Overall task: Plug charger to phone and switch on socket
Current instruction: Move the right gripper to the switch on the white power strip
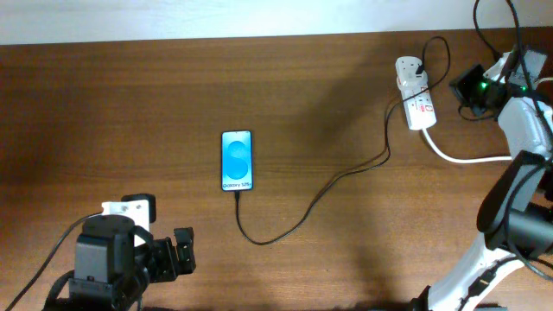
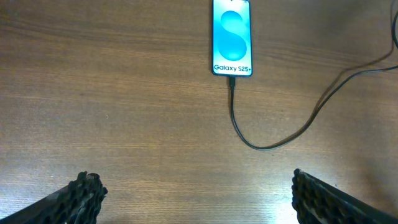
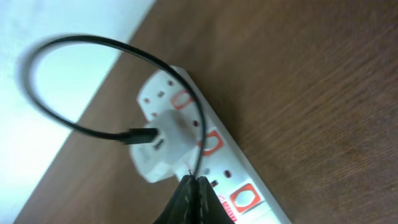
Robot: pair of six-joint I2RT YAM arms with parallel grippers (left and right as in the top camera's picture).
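Note:
The phone (image 1: 237, 160) lies flat mid-table with its blue screen lit; it also shows in the left wrist view (image 2: 232, 36). The charger's black cable (image 1: 333, 181) has its plug tip in the phone's bottom port (image 2: 231, 81). It loops right to the white adapter (image 1: 408, 67), which sits in the socket (image 1: 421, 111). In the right wrist view the adapter (image 3: 163, 146) stands on the socket (image 3: 249, 186), and the cable (image 3: 74, 124) arcs over it. My right gripper (image 3: 194, 185) is shut, its tips well above the table, right of the strip. My left gripper (image 2: 199, 199) is open and empty, near the table's front edge.
The socket's thick white cord (image 1: 467, 159) runs right under the right arm. The table's far edge meets a white wall just behind the socket (image 3: 56, 50). Bare wood lies between the phone and my left gripper.

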